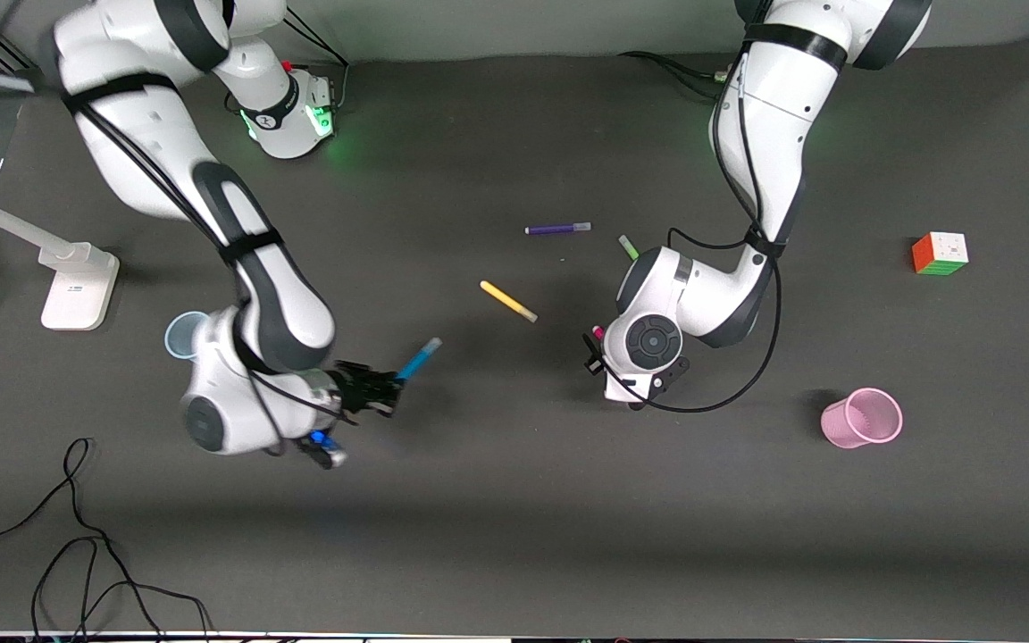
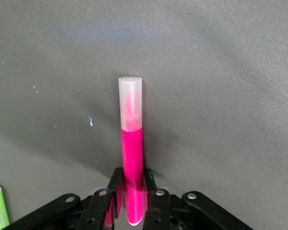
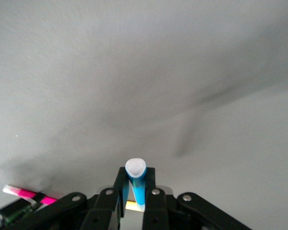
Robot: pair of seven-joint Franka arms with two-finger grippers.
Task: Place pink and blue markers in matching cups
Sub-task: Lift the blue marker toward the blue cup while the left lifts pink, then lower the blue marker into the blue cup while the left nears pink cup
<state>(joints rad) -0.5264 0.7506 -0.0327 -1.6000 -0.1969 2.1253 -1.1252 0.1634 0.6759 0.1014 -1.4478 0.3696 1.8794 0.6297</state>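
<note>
Open mat fills the bottom of the front view; only a black cable [image 1: 77,536] loops at its lower left corner. The pink cup [image 1: 863,418] stands alone at lower right, bare mat on all sides; the cube [image 1: 940,254] sits well apart above it. The blue cup [image 1: 182,335] at centre left is crowded; the right arm's wrist overlaps its rim, and a white stand [image 1: 77,286] sits just beside it. Centre frame holds loose obstacles: yellow pen [image 1: 508,302], purple pen [image 1: 557,229], green pen [image 1: 628,246].
</note>
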